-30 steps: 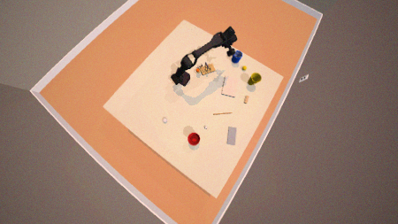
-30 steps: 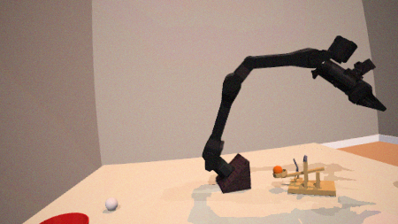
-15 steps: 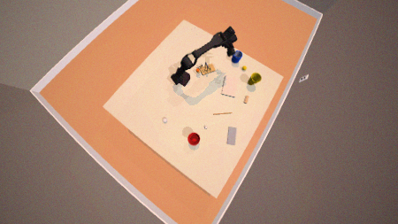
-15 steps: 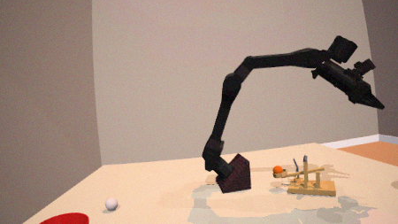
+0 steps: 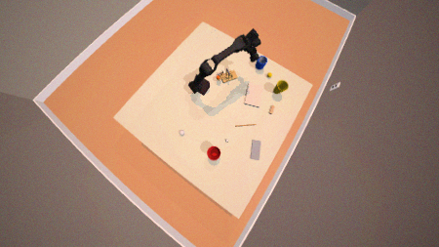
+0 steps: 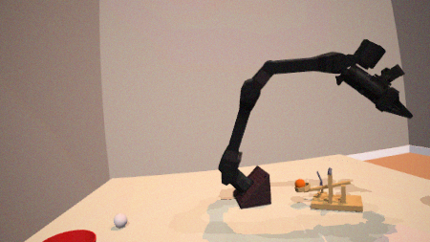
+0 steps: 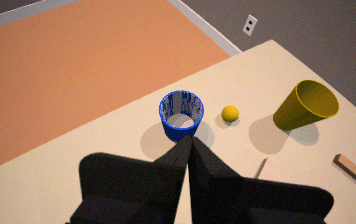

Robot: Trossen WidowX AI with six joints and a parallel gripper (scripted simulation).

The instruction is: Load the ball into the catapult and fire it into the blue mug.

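The wooden catapult [image 5: 226,77] [image 6: 336,203] stands on the table near the arm's base. The orange ball [image 5: 218,77] [image 6: 300,183] rests in the cup at the end of its throwing arm, on the side toward the robot base. The blue mug [image 5: 261,62] [image 7: 181,132] stands upright near the table edge, beyond the catapult; no ball shows inside it. My gripper [image 5: 255,60] [image 6: 411,116] [image 7: 189,141] is shut and empty, its fingertips together. It is raised well above the table, past the catapult, and its tips overlap the mug's lower front in the wrist view.
A yellow ball [image 5: 269,75] [image 7: 230,113] lies between the mug and a yellow cup [image 5: 281,87] [image 7: 300,107]. A notebook [image 5: 253,95], wooden block [image 5: 271,109] [image 7: 345,165], pencil [image 5: 245,125], grey box [image 5: 256,149], red cup [image 5: 214,153] [image 6: 72,236] and white ball [image 5: 181,133] [image 6: 120,220] are farther off.
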